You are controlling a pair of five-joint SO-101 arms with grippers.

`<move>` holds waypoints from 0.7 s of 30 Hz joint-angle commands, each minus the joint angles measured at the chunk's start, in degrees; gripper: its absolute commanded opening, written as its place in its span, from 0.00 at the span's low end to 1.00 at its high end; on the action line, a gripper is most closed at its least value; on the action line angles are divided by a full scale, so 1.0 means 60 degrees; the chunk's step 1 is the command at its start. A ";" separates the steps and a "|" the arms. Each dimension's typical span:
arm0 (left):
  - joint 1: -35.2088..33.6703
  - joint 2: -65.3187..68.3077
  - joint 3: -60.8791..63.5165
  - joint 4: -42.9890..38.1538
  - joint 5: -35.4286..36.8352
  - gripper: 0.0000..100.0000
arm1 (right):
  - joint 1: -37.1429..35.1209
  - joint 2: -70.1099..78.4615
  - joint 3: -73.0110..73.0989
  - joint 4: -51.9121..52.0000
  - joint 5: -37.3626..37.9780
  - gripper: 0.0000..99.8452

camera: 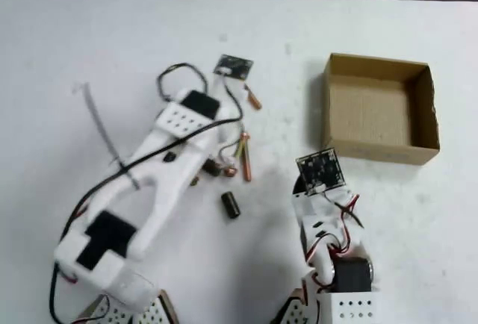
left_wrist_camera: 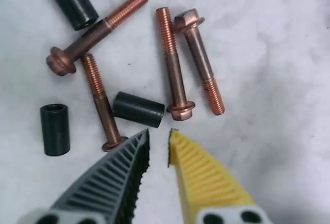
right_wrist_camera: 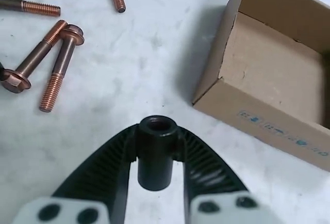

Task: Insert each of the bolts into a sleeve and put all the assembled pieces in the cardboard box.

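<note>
A white table (camera: 112, 33) held an open cardboard box (camera: 381, 107). The right gripper (right_wrist_camera: 155, 132) clenched a black sleeve (right_wrist_camera: 154, 159) near the box; the left gripper (left_wrist_camera: 159, 133), slightly parted, hovered just beside scattered copper bolts (left_wrist_camera: 172, 64).

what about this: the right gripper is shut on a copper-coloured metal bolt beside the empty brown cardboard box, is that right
Not quite: the right wrist view shows the right gripper shut on a black cylindrical sleeve, not a copper-coloured bolt. It is beside the empty brown cardboard box, as you said.
</note>
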 commanded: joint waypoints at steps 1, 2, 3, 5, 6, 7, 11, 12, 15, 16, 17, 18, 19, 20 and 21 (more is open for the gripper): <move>0.0505 0.0989 -0.1495 -0.0381 0.0777 0.14 | 0.0139 -0.0095 -0.0029 -0.0227 -0.0059 0.02; 0.0520 0.1253 -0.1788 -0.0381 0.0850 0.14 | 0.0139 -0.0095 -0.0029 -0.0227 -0.0059 0.02; 0.0520 0.1516 -0.2081 -0.0381 0.0938 0.14 | 0.0139 -0.0095 -0.0029 -0.0227 -0.0059 0.02; 0.0520 0.2059 -0.2652 -0.0381 0.1260 0.14 | 0.0139 -0.0095 -0.0029 -0.0227 -0.0059 0.02; 0.0520 0.2352 -0.2857 -0.0381 0.1509 0.14 | 0.0154 -0.0095 -0.0029 -0.0227 -0.0059 0.02; 0.0520 0.2645 -0.3048 -0.0381 0.1758 0.14 | 0.0154 -0.0095 -0.0029 -0.0227 -0.0059 0.02; 0.0491 0.3729 -0.3839 -0.0366 0.2168 0.14 | 0.0154 -0.0095 -0.0029 -0.0227 -0.0059 0.02; 0.0462 0.3963 -0.4059 -0.0337 0.2168 0.14 | 0.0154 -0.0095 -0.0029 -0.0227 -0.0059 0.02; 0.0447 0.4549 -0.4601 -0.0322 0.2168 0.14 | 0.0154 -0.0095 -0.0029 -0.0227 -0.0059 0.02; 0.0476 0.4711 -0.4777 -0.0322 0.2168 0.14 | 0.0154 -0.0095 -0.0029 -0.0227 -0.0059 0.02; 0.0491 0.4872 -0.4938 -0.0322 0.2168 0.14 | 0.0139 -0.0095 -0.0029 -0.0227 -0.0059 0.02; 0.0505 0.5018 -0.5128 -0.0322 0.2183 0.14 | 0.0139 -0.0095 -0.0029 -0.0227 -0.0059 0.02; 0.0505 0.5136 -0.5275 -0.0322 0.2183 0.14 | 0.0139 -0.0095 -0.0029 -0.0227 -0.0059 0.02; 0.0476 0.5267 -0.5392 -0.0322 0.2183 0.14 | 0.0139 -0.0095 -0.0029 -0.0227 -0.0059 0.02; 0.0462 0.5385 -0.5480 -0.0322 0.2183 0.14 | 0.0139 -0.0095 -0.0029 -0.0227 -0.0059 0.02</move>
